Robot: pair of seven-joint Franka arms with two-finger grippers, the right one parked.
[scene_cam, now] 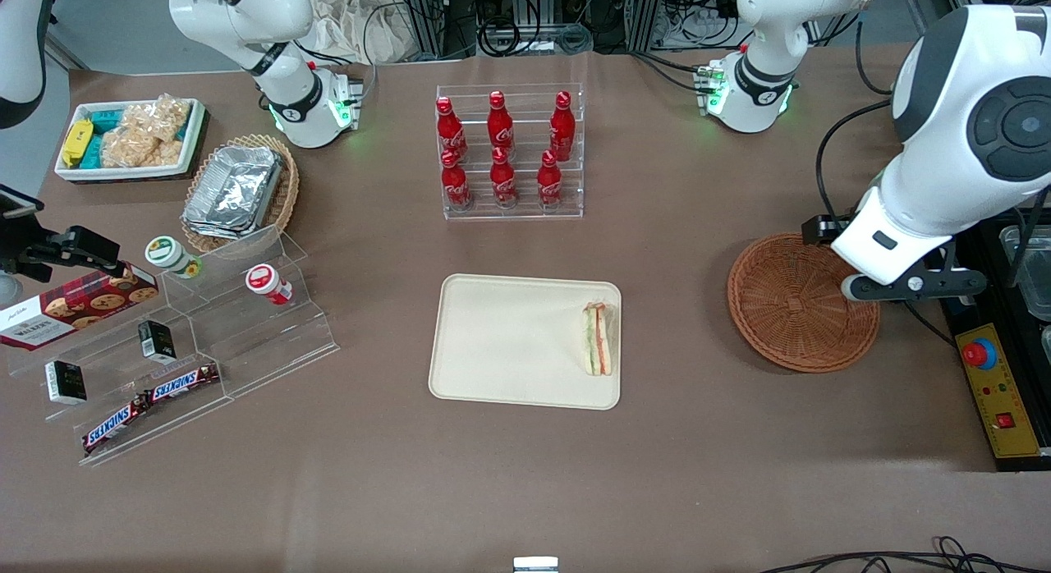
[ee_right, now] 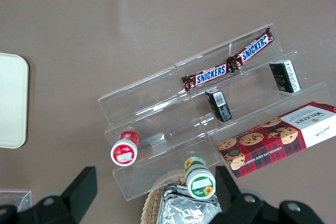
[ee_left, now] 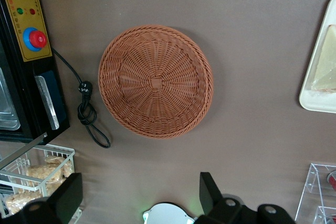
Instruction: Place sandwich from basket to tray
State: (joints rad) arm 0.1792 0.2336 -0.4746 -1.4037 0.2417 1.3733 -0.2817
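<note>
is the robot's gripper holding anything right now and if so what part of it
Nothing is held. The gripper hangs open above the basket, which is bare. The sandwich lies on the tray, apart from the gripper.

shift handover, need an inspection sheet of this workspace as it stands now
surface: brown table, no spills seen
job's things: sandwich lies on the tray, at its edge toward the working arm's end; basket holds nothing
clutter: cola bottle rack, acrylic snack steps, foil containers, snack bin
grippers: pincer open, holding nothing, above the table beside the basket
cables: black cable looped on the table beside the basket
surroundings: control box with red stop button
</note>
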